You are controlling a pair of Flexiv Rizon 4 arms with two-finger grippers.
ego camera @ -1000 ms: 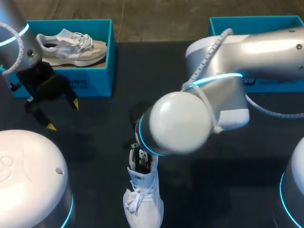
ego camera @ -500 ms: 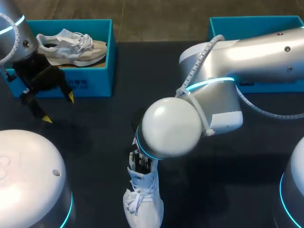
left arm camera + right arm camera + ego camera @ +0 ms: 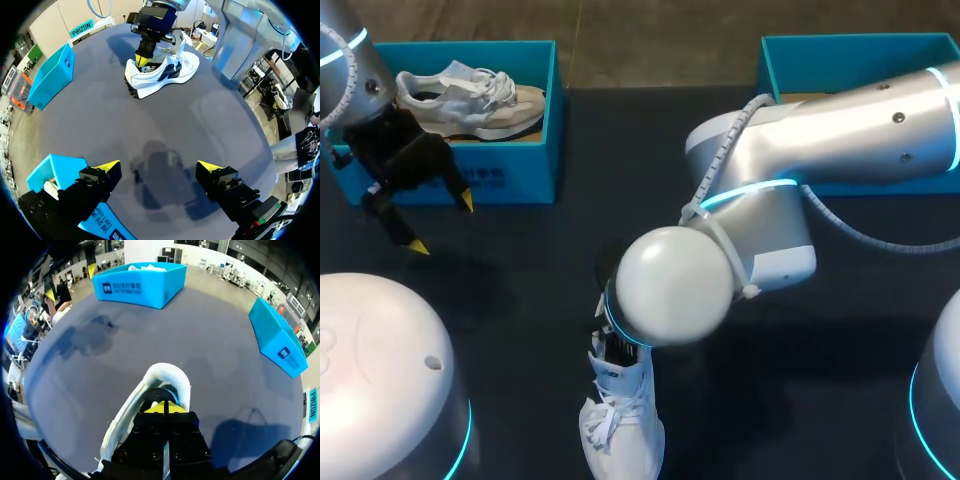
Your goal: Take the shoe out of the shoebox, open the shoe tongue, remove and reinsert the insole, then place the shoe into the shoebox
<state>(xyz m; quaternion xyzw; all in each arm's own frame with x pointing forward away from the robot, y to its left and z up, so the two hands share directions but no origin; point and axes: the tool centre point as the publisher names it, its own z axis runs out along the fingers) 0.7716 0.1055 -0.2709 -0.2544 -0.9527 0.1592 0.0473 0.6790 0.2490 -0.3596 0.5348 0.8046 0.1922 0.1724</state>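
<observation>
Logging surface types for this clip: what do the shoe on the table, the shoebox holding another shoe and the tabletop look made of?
Shoe: white matte laced upper, probably textile or synthetic, with dark side panels. Shoebox: likely cardboard; thin, flat turquoise walls. Tabletop: dark and matte, soft shadows only; material unclear.

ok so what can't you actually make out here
- Right wrist view: the right claw sits in the opening of the white shoe and covers the insole. Whether it grips anything cannot be told.
- Head view: the right arm hides the right claw and the shoe's heel end.
- Head view: the same arm covers most of the right shoebox, so its inside is unseen.
</observation>
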